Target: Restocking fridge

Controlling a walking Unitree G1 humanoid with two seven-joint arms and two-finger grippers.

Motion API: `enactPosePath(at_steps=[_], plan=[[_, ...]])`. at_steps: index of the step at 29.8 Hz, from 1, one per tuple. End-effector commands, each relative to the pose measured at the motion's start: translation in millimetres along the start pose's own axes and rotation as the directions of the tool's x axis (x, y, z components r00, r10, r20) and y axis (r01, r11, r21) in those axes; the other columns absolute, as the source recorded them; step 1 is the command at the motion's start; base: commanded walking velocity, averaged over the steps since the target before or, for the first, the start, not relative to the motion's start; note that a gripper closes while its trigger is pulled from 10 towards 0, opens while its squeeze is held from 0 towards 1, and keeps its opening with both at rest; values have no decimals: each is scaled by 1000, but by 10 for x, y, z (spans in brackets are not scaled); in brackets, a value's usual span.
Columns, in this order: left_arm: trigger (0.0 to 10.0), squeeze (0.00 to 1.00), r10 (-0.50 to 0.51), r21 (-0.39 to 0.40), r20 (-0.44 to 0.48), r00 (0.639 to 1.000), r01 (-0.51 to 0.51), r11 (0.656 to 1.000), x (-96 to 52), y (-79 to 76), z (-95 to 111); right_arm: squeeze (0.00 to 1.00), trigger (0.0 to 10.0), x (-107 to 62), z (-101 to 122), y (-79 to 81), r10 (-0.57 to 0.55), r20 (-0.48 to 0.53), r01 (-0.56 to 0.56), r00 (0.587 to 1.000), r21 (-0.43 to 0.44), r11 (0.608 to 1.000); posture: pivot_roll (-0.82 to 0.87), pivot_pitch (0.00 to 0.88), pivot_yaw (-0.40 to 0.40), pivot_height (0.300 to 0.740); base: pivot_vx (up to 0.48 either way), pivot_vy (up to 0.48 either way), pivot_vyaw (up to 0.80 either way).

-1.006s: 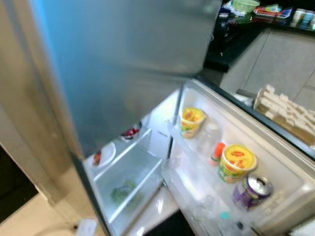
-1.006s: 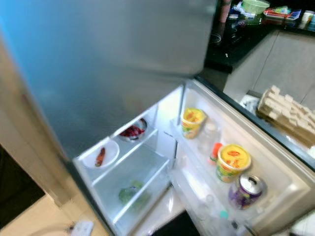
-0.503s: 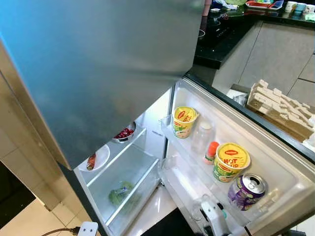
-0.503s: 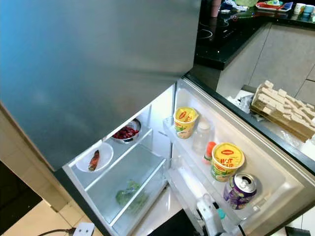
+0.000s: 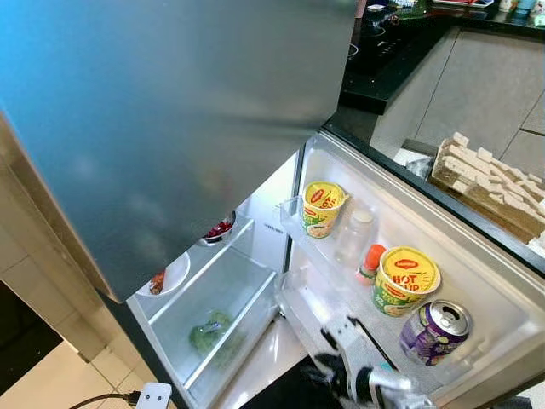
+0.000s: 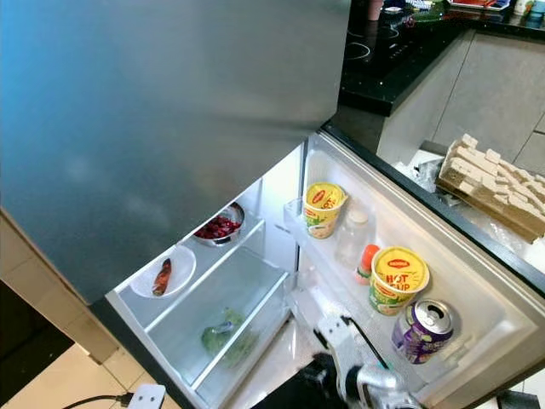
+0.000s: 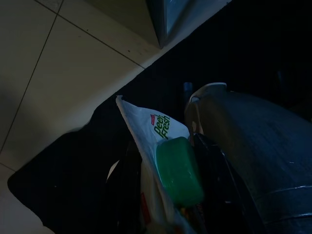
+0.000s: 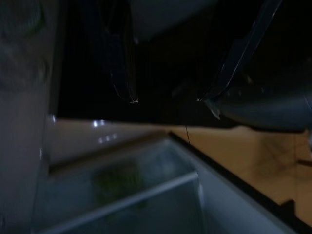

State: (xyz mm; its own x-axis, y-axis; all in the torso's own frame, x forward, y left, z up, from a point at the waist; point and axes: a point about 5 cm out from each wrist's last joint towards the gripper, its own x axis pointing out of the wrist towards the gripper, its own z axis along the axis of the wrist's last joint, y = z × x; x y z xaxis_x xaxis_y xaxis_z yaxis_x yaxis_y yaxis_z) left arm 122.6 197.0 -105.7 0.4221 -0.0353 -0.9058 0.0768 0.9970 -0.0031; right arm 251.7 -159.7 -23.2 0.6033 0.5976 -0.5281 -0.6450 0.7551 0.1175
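Note:
The fridge's lower compartment stands open, its door [image 5: 477, 281] swung to the right. The door shelf holds two yellow noodle cups [image 5: 322, 207] [image 5: 405, 279], a clear bottle [image 5: 354, 236], an orange-capped bottle [image 5: 370, 262] and a purple can [image 5: 435, 331]. My right gripper [image 5: 342, 331] is low in front of the door's lower shelf, open and holding nothing. Its fingers [image 8: 122, 63] are over the black area in front of the fridge. In the dark left wrist view, my left gripper [image 7: 170, 190] hangs low over the floor, shut on a white Peel Fresh juice pack [image 7: 158, 131] with a green cap.
Inside the fridge are a white plate [image 6: 174, 271] with a red sausage, a steel bowl [image 6: 217, 228] of red food and a crisper drawer [image 6: 226, 328] with greens. A black counter [image 5: 383, 68] and a wooden rack [image 5: 490, 179] lie behind the door. The white top of my left gripper is above the tiled floor.
My right gripper has come up at the bottom of the view, its silver wrist now showing by the door's lower shelf. The camera has shifted slightly.

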Motion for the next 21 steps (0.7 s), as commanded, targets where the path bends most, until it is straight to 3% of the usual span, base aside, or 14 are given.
enactPosePath(at_steps=[1,4,9,11,13,21], plan=[[10000,0,-37,-4,-33,999,37,999,1,-98,-94,0,10000,-49,189,-176,-79,68,83,995,-54,995,-50,0,-15,740,0,0,0],[10000,0,-38,-8,-33,999,37,999,1,-104,-96,0,10000,-104,330,-359,-199,91,208,976,-104,973,-51,0,-19,740,0,0,0],[10000,0,-38,-8,-33,999,38,999,1,-107,-97,0,10000,-135,341,-424,-247,86,255,965,-101,961,-51,0,-19,740,0,0,0],[10000,0,-38,-8,-33,999,38,999,1,-108,-97,0,10000,-172,329,-488,-307,66,313,949,-112,943,-51,0,-19,740,0,0,0],[10000,0,-37,-10,-32,999,37,999,2,-108,-95,0,10000,-299,315,-653,-431,49,434,901,-130,892,-47,0,-20,740,0,0,0],[10000,0,-36,-9,-32,999,35,999,1,-101,-97,0,10000,-405,276,-750,-493,35,493,869,-138,859,-47,0,-20,740,0,0,0]])
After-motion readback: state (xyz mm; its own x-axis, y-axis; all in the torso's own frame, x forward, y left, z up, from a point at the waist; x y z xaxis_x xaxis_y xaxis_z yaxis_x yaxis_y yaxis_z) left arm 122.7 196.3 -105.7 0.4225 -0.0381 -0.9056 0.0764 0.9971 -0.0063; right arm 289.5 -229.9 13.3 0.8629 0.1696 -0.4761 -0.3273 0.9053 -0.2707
